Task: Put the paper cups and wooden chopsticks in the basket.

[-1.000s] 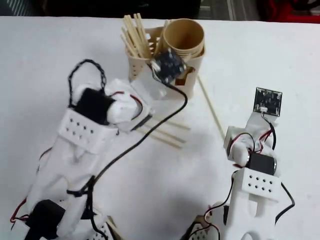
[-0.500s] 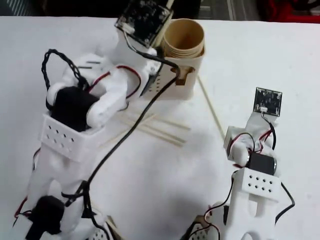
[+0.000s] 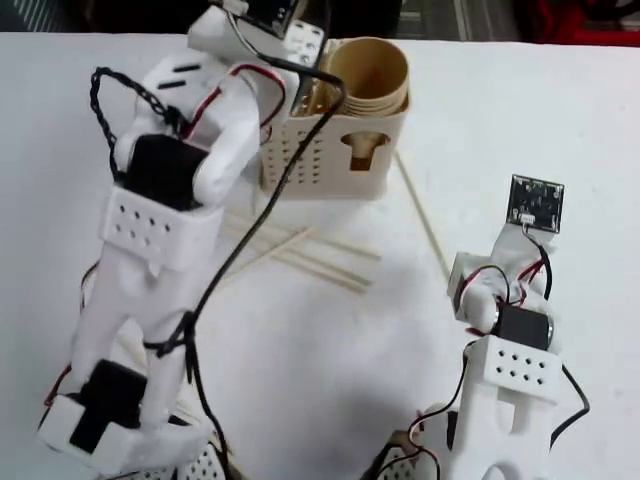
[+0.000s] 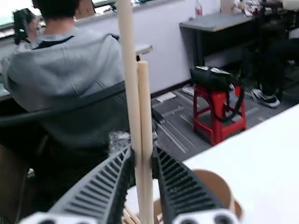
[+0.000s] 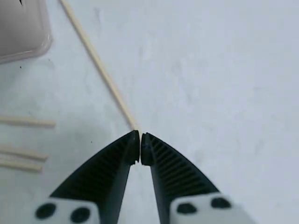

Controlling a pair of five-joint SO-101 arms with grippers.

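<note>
The left arm (image 3: 165, 215) has swung up from the table in front of the basket (image 3: 320, 165) to above the basket's far left corner. The left gripper (image 4: 143, 156) now pinches two chopsticks (image 4: 133, 93) upright, high over the basket.

Left arm (image 3: 165, 200): I hold it stretched forward, wrist raised | left end effector (image 4: 142, 161): clamped on two chopsticks (image 4: 139, 107) | right arm (image 3: 505, 350): folded back | right end effector (image 5: 140, 142): tips together, pointing down.
</note>
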